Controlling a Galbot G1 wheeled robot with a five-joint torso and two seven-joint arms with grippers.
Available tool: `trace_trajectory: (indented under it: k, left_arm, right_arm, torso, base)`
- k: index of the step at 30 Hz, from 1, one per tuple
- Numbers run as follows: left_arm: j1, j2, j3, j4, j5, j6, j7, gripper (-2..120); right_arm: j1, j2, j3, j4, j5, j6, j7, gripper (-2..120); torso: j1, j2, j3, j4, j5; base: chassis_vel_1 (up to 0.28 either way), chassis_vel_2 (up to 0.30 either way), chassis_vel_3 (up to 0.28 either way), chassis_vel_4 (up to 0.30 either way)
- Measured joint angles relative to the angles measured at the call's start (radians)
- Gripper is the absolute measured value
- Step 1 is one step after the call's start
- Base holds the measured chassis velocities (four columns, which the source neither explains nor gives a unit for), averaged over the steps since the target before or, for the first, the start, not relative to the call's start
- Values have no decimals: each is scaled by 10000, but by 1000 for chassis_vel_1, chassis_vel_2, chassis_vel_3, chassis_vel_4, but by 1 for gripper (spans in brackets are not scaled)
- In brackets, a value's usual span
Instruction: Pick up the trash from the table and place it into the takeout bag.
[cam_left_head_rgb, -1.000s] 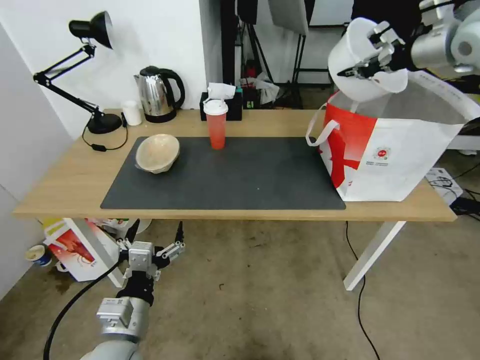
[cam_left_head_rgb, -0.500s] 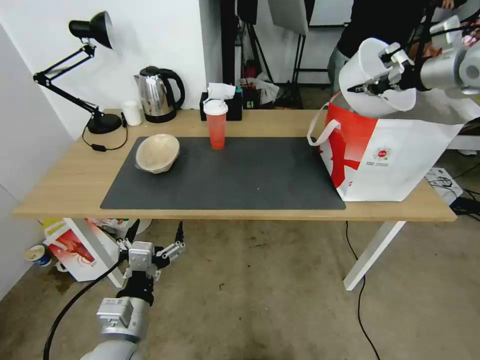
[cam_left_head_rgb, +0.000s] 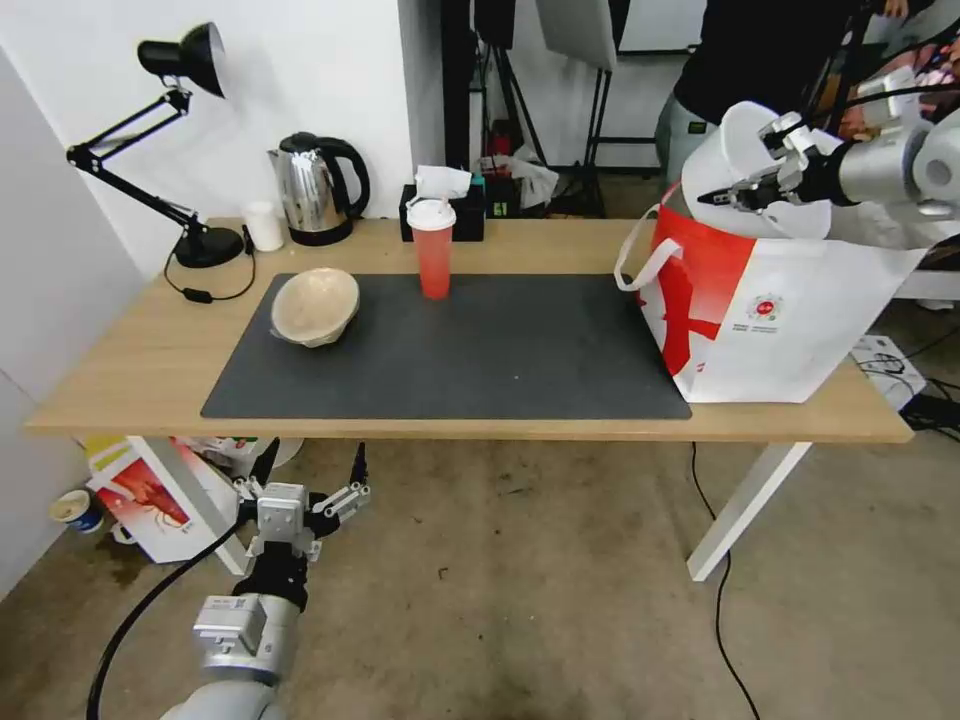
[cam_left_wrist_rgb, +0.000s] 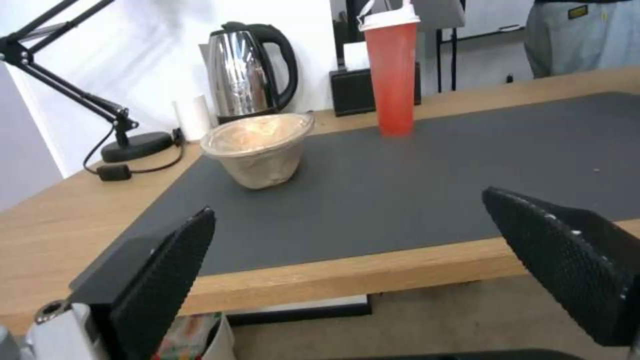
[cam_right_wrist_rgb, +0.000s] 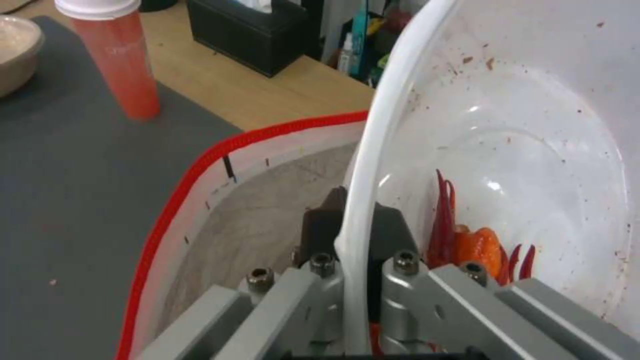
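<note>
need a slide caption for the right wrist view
Right hand clamps the rim of the white round plastic bowl holding red crayfish scraps, over the open red-trimmed takeout bag.

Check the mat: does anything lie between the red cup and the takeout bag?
No. In the head view the dark mat is bare between the red cup and the takeout bag; the beige bowl lies on the cup's other side.

We see even, bright indoor light with soft shadows under the table (cam_left_head_rgb: 150, 370); the kettle (cam_left_head_rgb: 310, 190) glints. Wrist views look slightly soft.
</note>
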Motion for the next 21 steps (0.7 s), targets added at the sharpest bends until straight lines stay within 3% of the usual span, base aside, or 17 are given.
trace_trajectory:
  k: [5,7,9,10,19,21]
  left_arm:
    - [0,0,0,0,0,0,0,100]
    - [0,0,0,0,0,0,0,100]
    - [0,0,0,0,0,0,0,100]
    - [0,0,0,0,0,0,0,100]
    - [0,0,0,0,0,0,0,100]
    - [0,0,0,0,0,0,0,100]
  right_arm:
    - [-7,33,45,16,57,0,167,2]
    - [18,57,45,18,147,0,322,15]
    - [23,61,45,17,163,0,338,15]
    - [41,88,47,17,212,0,377,24]
    - [178,166,22,-3,250,0,408,53]
    - [202,199,-14,-3,249,0,444,65]
  torso:
    - [0,0,0,1,-1]
    - [0,0,0,0,-1]
    - [0,0,0,1,-1]
    - [0,0,0,0,0]
    - [0,0,0,1,-2]
    - [0,0,0,1,-1]
  base:
    - [0,0,0,0]
    - [0,0,0,0]
    - [0,0,0,0]
    - [0,0,0,0]
    - [0,0,0,0]
    - [0,0,0,0]
